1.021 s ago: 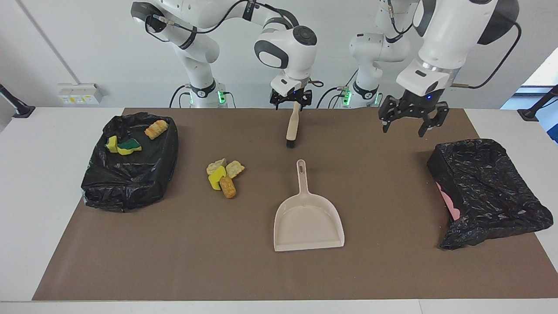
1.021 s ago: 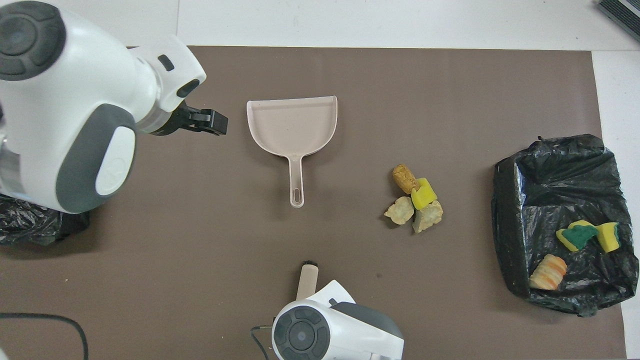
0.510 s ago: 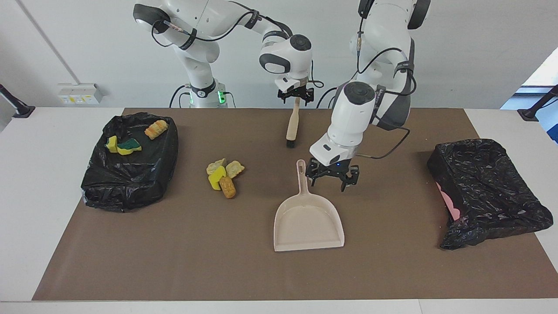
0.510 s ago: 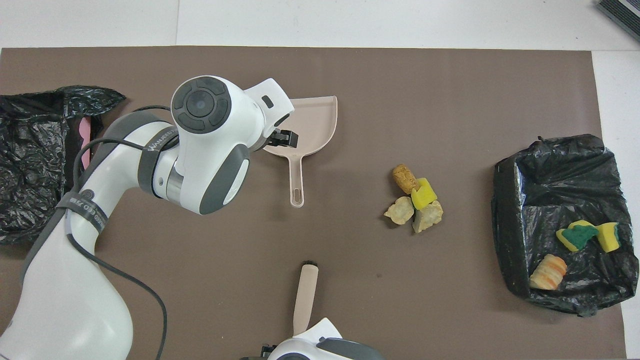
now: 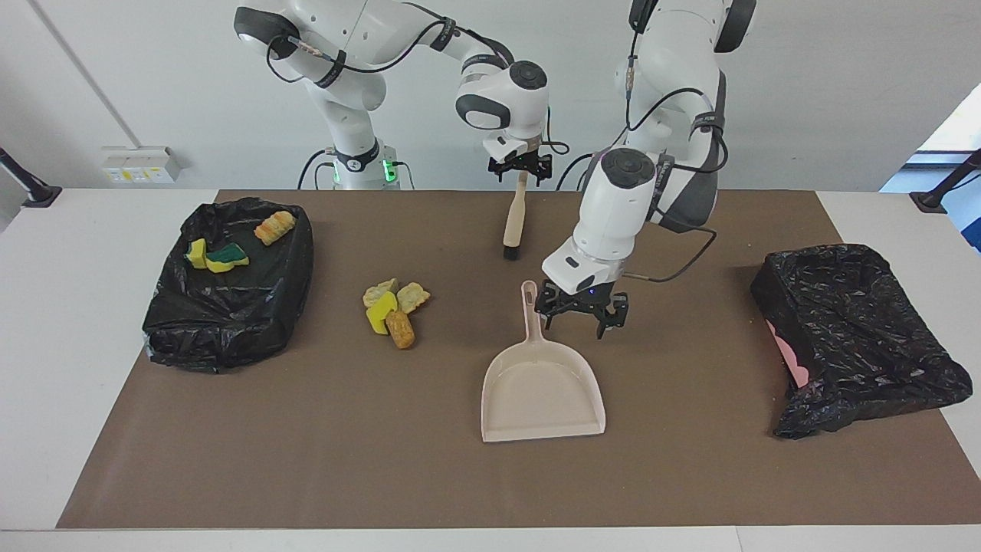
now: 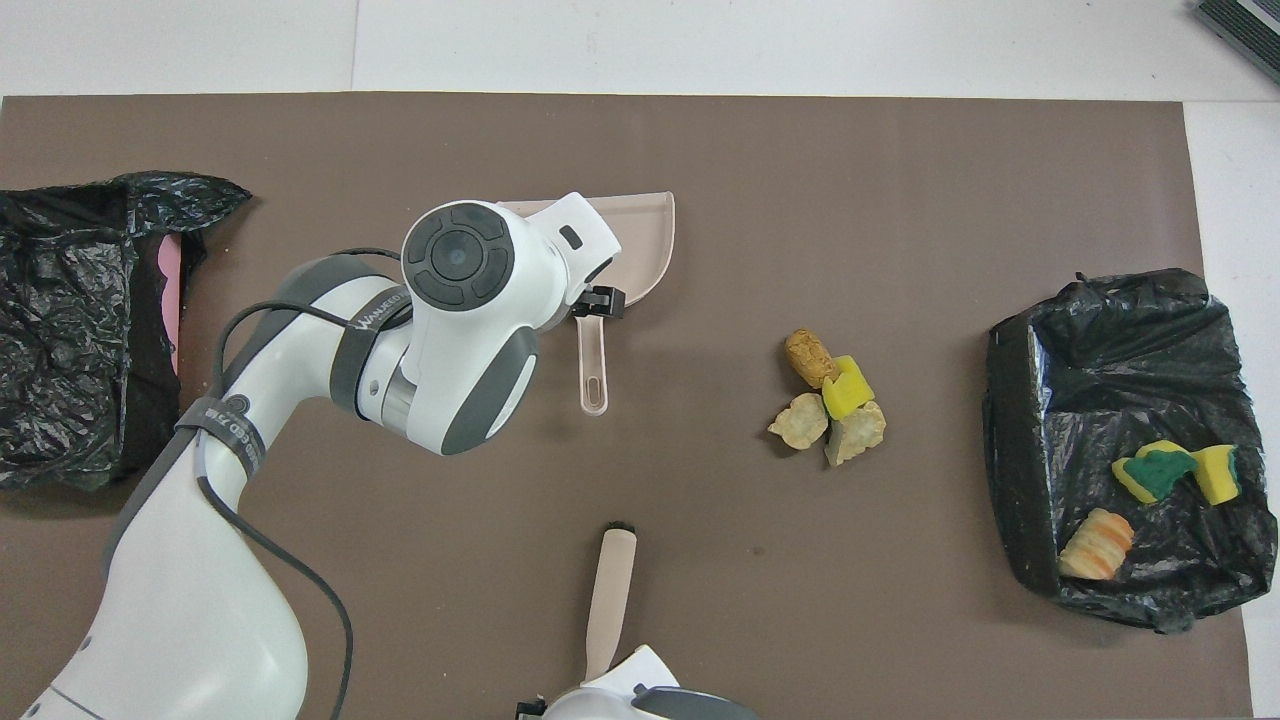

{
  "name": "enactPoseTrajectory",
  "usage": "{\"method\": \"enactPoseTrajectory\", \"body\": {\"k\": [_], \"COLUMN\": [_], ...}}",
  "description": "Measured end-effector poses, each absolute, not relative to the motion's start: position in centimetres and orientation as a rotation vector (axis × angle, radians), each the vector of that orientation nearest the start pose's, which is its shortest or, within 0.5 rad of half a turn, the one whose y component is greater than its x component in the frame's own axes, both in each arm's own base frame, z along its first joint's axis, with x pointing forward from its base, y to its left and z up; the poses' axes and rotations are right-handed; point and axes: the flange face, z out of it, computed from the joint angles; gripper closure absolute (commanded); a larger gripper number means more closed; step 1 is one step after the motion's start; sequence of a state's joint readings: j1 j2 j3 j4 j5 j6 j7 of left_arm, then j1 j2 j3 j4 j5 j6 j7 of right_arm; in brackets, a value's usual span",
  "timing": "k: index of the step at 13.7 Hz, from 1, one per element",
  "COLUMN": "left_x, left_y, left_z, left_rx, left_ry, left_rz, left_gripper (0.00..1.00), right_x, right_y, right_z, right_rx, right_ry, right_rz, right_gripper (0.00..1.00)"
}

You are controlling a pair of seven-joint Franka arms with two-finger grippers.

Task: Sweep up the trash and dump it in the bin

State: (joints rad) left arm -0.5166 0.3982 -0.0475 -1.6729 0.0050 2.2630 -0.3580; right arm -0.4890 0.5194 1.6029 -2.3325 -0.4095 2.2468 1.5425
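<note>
Your left gripper (image 5: 581, 317), fingers spread, hangs mid-frame beside the beige plastic dustpan (image 5: 541, 387); the right gripper (image 5: 521, 170) is closing on the wooden-handled brush (image 5: 513, 217) at upper centre.

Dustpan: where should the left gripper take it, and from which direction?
Grip the dustpan by its handle, coming straight down. The pan lies flat on the mat with the slim handle pointing toward the robots, so fingers can straddle it from above; the wide scoop probably offers no such hold. The left gripper hangs open beside the handle, not yet on it.

Dustpan (image 6: 640, 250) half under left arm (image 6: 470, 320)
</note>
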Motion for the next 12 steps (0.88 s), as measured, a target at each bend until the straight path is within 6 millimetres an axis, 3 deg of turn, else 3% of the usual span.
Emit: {"method": "enactPoseTrajectory", "body": {"k": [2,4,9,12], "left_x": [56.5,55.4,54.9,54.8], "left_y": [-37.8,-38.7,-38.3,-38.2], "left_z": [38.1,36.7,35.2,35.1], "left_rx": [-3.221,-3.222,-3.217,-3.216], "left_ry": [0.306,0.282,0.220,0.212], "left_rz": [-0.252,-0.222,-0.185,-0.181], "left_gripper": [0.00,0.00,0.00,0.42], "right_x": [22.8,22.6,23.0,24.2], "right_y": [44.2,44.1,43.8,42.8], "right_z": [33.2,33.0,32.9,33.4], "right_rx": [-3.059,-3.063,-3.094,-3.243], "right_ry": [0.213,0.205,0.178,0.179], "right_rz": [0.290,0.285,0.241,0.225], "right_gripper": [1.00,1.00,1.00,1.00]}}
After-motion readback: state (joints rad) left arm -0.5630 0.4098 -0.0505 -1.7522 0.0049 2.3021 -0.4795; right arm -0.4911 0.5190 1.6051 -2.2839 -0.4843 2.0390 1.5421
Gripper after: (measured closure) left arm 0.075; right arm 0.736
